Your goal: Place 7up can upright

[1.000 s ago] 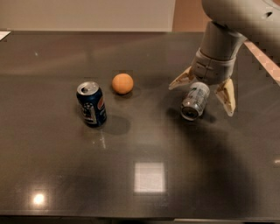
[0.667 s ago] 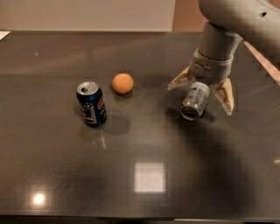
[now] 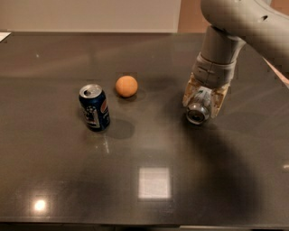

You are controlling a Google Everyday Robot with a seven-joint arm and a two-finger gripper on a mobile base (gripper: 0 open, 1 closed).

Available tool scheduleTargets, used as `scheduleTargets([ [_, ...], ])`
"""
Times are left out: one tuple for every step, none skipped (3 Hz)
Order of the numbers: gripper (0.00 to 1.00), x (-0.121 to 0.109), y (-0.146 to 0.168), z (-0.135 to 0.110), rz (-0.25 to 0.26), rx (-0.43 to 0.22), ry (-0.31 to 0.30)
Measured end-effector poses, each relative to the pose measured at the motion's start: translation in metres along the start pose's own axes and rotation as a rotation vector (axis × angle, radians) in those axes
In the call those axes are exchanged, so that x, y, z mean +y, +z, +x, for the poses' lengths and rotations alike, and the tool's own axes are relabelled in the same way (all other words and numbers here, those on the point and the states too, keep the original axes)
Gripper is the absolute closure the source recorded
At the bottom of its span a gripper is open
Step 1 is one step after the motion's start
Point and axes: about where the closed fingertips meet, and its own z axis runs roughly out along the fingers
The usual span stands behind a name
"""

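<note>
Dark, glossy table [image 3: 54,180]: running across almost the whole view and mirroring a square patch of ceiling light [image 3: 154,182] near the front edge. A pale wall [image 3: 90,13] is showing behind the far edge.

Item 1, 7up can [image 3: 197,113]: lying on its side at the right of the table, directly under the wrist. Its long axis is running roughly from the far side toward the camera, with one round silver end facing forward and slightly down. It appears to be resting on the table.

Item 2, gripper [image 3: 202,104]: pointing down from the grey arm [image 3: 235,27] that is entering at the top right. Its beige fingers [image 3: 188,94] are closing in on the can's two sides, not yet pinching it across its width. The grip will therefore cross the can's axis, so the move after it looks to be a lift and a wrist turn that bring that axis vertical.

Item 3, Pepsi can [image 3: 94,108]: standing upright at left centre, well apart from the gripper.

Item 4, orange [image 3: 126,86]: sitting just beyond and to the right of the Pepsi can, between it and the gripper, touching neither.

Bare table is lying around the 7up can on every side.
</note>
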Motion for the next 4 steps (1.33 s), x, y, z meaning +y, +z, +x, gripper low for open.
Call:
scheduleTargets([
  [0.63,0.001,0.003,0.002,-0.008,0.0,0.002],
  [0.87,-0.003,-0.001,0.0,-0.014,0.023,0.025],
  [1.0,-0.012,-0.017,-0.008,0.021,-0.013,0.121],
  [1.0,-0.029,-0.037,-0.015,0.1,-0.088,0.239],
])
